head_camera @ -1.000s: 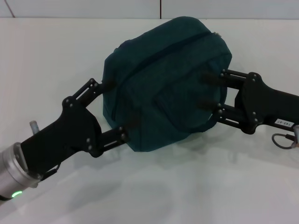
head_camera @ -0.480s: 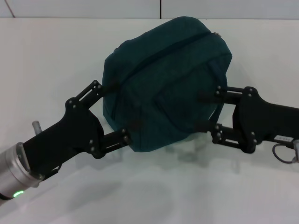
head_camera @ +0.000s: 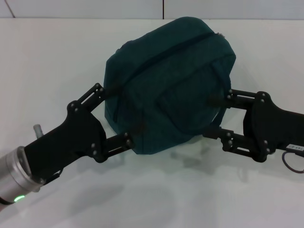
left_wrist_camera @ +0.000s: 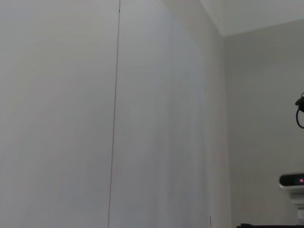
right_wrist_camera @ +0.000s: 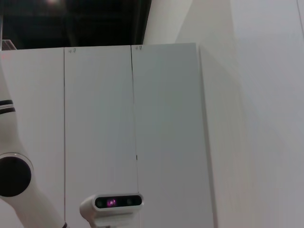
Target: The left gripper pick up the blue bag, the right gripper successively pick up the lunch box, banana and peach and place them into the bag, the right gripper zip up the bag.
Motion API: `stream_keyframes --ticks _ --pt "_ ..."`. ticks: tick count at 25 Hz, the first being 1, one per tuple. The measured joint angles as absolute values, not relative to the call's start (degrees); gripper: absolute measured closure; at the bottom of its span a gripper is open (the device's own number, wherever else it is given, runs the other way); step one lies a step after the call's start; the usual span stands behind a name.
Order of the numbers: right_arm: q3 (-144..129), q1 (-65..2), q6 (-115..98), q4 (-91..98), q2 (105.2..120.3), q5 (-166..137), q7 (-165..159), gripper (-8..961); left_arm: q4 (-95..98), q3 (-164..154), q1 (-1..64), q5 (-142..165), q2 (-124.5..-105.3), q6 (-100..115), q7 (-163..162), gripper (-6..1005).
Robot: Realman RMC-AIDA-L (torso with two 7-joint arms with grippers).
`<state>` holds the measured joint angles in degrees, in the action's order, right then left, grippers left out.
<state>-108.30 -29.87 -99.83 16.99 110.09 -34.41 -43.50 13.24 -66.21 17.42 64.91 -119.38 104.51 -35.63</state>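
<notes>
Pulling back toward your right over the last second, the right tool (head_camera: 215,117) now stands spread, its upper fingertip just at the blue bag (head_camera: 171,80) and its lower one at the bag's lower edge, so the zipped bag rests on the tabletop (head_camera: 57,57) while the left tool (head_camera: 127,108) straddles its edge, fingers apart. Only your head view shows this; both wrist views face walls.

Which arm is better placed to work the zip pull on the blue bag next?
Right, probably. The zip pull sits at the blue bag's far right end, on the right tool's side. The left tool straddles the bag's opposite edge, open.
</notes>
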Motion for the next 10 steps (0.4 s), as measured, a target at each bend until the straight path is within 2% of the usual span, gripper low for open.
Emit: stream_keyframes --ticks 10 --pt "-108.3 -29.9 -99.4 17.0 110.29 -34.5 -43.3 412 12.9 -66.5 17.3 64.8 -119.61 104.4 -31.4 106"
